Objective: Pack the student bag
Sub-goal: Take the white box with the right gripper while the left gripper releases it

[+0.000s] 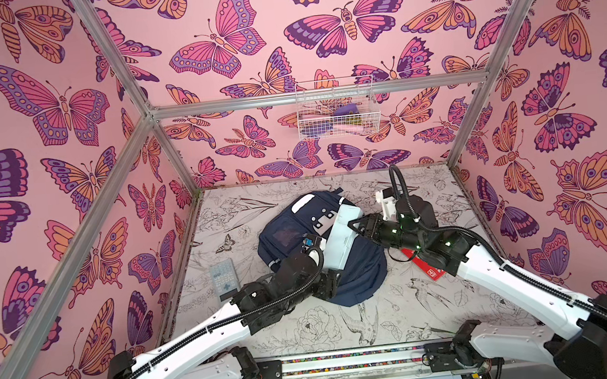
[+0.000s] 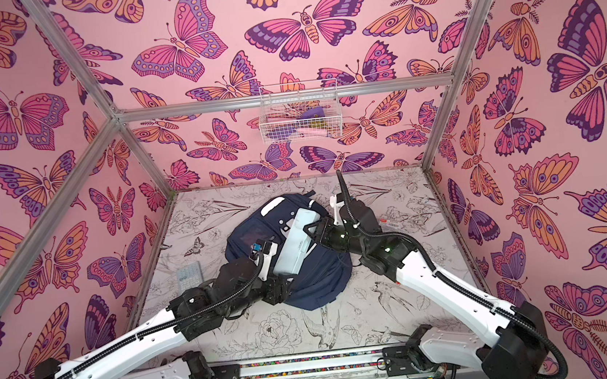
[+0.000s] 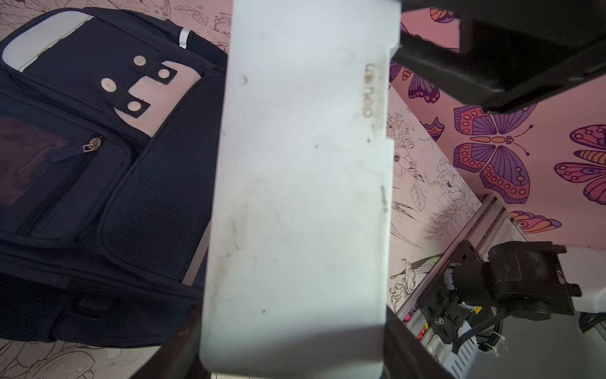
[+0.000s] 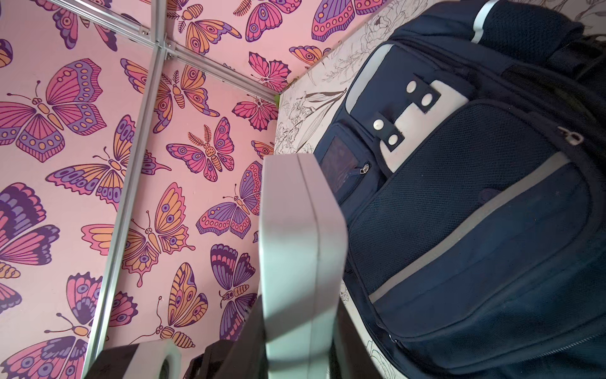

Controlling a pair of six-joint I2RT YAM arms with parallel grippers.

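Lying front-up at the centre of the flower-printed tabletop (image 1: 401,314), one large navy blue fabric student bag (image 1: 287,237) points its handle end toward 11 o'clock, its long axis running roughly 11 to 5. One flat white plastic case (image 1: 344,232) hangs over the bag's 3 o'clock half, its length running 1 to 7 o'clock. Two grippers hold it. The left gripper (image 3: 292,315) pinches the 7 o'clock end across its width. The right gripper (image 1: 355,227) presses its fingers on both faces at the 3 o'clock edge. One grey calculator (image 1: 223,278) lies at the bag's 8 o'clock. One red flat packet (image 1: 425,268) lies at 4 o'clock, partly under the right arm. One white wire basket (image 1: 336,109) hangs on the back wall at 12.
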